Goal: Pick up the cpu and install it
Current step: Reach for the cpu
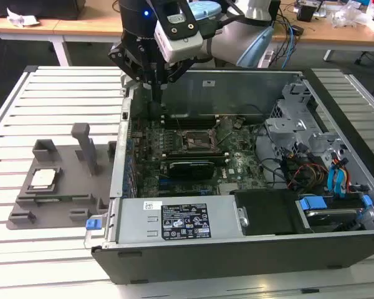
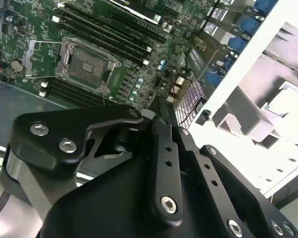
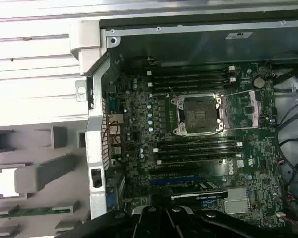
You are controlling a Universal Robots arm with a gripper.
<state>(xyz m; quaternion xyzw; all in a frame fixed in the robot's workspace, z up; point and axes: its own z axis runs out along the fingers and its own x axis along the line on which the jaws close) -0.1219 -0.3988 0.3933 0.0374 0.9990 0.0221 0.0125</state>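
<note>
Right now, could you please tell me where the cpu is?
In the exterior view, the cpu sits on the grey fixture at the exterior view's left, outside the open computer case, away from the gripper.

In the first wrist view the hand (image 3: 165,212) runs off the picture's edge, the cpu (image 3: 7,182) is a washed-out white blur, and the grey fixture (image 3: 54,171) is cropped.

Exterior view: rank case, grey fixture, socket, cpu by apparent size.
1. case
2. grey fixture
3. socket
4. cpu
The socket looks only slightly bigger than the cpu; they sit at different depths, so that pair is unsure.
</note>
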